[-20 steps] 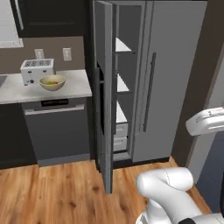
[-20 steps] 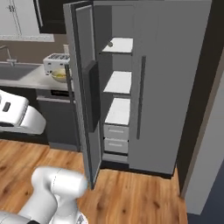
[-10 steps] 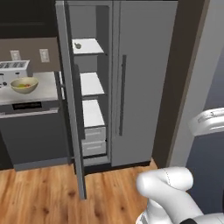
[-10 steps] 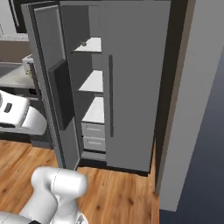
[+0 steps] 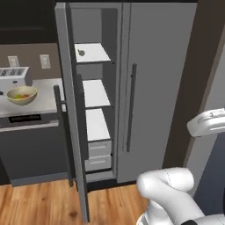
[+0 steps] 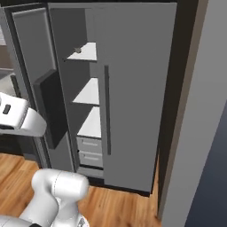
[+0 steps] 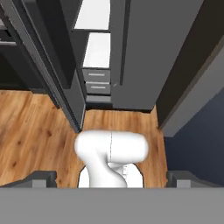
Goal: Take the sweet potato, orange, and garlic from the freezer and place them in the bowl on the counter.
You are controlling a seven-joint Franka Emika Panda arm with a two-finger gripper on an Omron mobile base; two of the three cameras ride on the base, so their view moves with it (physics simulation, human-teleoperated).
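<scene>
The freezer (image 5: 94, 110) stands open, its long door (image 5: 70, 110) swung out to the left. On its top white shelf sits a small pale lump, the garlic (image 5: 81, 53), also visible in the right base view (image 6: 78, 50). The pale yellow bowl (image 5: 21, 95) rests on the counter (image 5: 46, 99) left of the door. In it lie a reddish bit, the sweet potato (image 5: 27, 96), and a yellow-olive bit, the orange (image 5: 19, 96). In the hand view my gripper (image 7: 111, 178) is open and empty, pointing down at the wooden floor in front of the freezer drawers (image 7: 97, 81).
A silver toaster (image 5: 13, 75) stands behind the bowl. The fridge's right door (image 5: 154, 88) is shut. A dark wall panel (image 6: 195, 111) borders the fridge on the right. My white arm link (image 5: 208, 123) hangs at the right of the left base view. Wooden floor (image 7: 35, 131) lies below.
Both base views have shifted as the base drove: the freezer now sits nearer and further left, and the counter with the bowl has slid left. The gripper stays open.
</scene>
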